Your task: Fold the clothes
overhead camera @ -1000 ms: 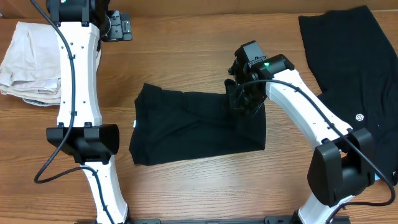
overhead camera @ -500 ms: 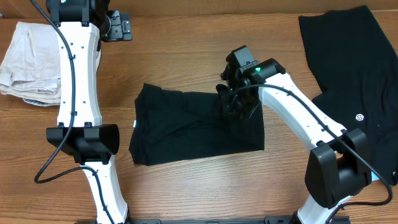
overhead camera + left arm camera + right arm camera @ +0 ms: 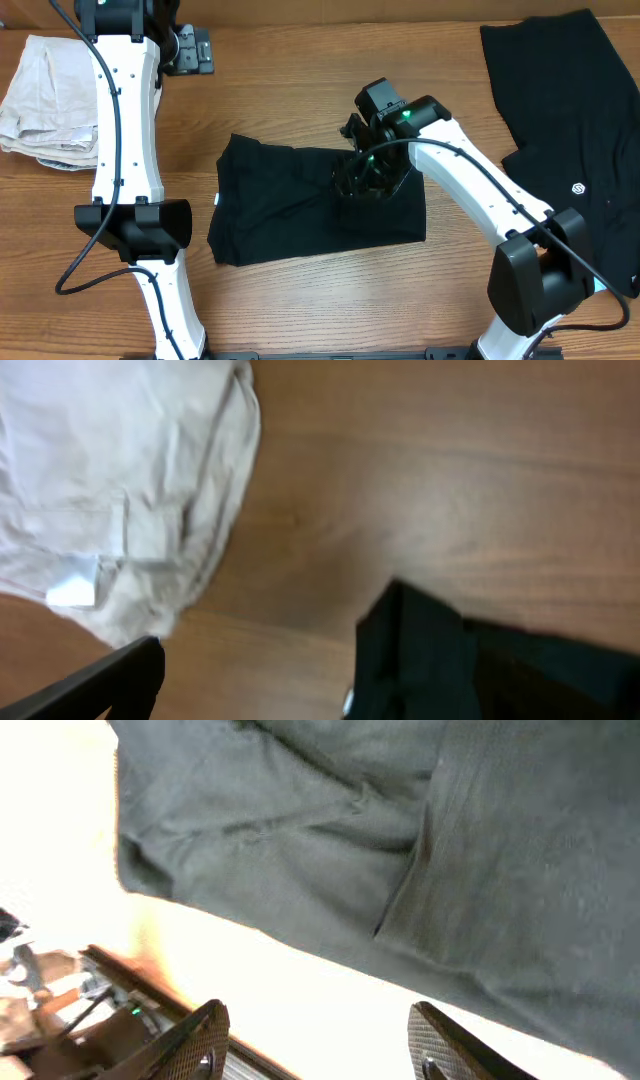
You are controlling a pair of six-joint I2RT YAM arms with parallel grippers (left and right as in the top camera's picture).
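Note:
The black T-shirt (image 3: 290, 205) lies part-folded in the middle of the table, its small white tag (image 3: 217, 197) at its left edge. My right gripper (image 3: 362, 180) hovers over the shirt's upper right part. In the right wrist view its fingers (image 3: 200, 1042) stand apart with nothing between them, and the shirt (image 3: 400, 840) lies beyond the tips. My left gripper (image 3: 198, 48) is open at the back of the table, well clear of the shirt. The left wrist view shows one finger (image 3: 115, 678) over bare wood and the shirt's corner (image 3: 450, 665).
A crumpled cream cloth (image 3: 45, 100) lies at the back left, also seen in the left wrist view (image 3: 110, 490). Another black garment (image 3: 570, 120) with a small white logo spreads across the far right. Bare wood table (image 3: 300, 100) surrounds the shirt.
My right gripper has moved left over the shirt and opened, letting go of the fabric it held. The left arm has just begun to move slightly toward the front.

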